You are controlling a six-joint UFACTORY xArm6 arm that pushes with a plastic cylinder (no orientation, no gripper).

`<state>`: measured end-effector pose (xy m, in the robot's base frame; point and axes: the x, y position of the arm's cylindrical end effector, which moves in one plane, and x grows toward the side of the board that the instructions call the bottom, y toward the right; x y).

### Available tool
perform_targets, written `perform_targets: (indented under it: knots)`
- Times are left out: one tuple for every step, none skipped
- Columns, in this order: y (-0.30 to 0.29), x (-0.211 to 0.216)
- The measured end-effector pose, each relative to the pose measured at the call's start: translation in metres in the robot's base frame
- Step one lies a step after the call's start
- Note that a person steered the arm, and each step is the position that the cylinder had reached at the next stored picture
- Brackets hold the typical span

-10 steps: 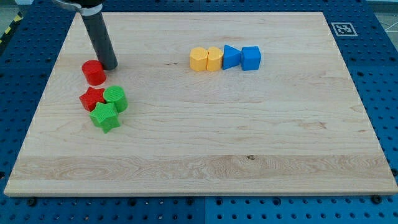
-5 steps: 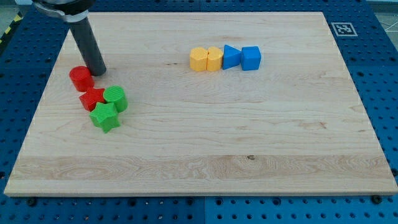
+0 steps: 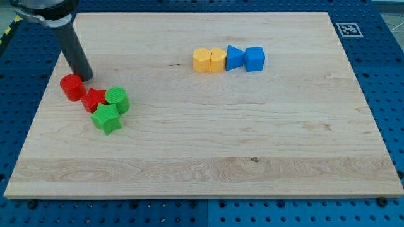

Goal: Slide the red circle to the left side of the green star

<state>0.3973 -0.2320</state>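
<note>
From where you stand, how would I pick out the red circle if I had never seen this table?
Go to the wooden board's left edge, where three blocks cluster: red star, green circle, green star. The red circle sits up-left of them, touching the red star, beside my tip. It alone is red and round.

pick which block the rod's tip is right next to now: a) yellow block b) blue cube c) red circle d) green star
c: my tip sits at the upper right edge of the red circle, while the green star lies lower down and the yellow and blue blocks are far to the view's right.
</note>
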Motion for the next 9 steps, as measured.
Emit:
perform_targets:
  knots:
    - [0.000, 0.001]
    - [-0.001, 0.000]
    - [-0.002, 0.000]
    - [-0.011, 0.000]
    - [-0.022, 0.000]
    - [-0.025, 0.006]
    - [-0.025, 0.010]
    - [-0.025, 0.010]
    - [-0.025, 0.017]
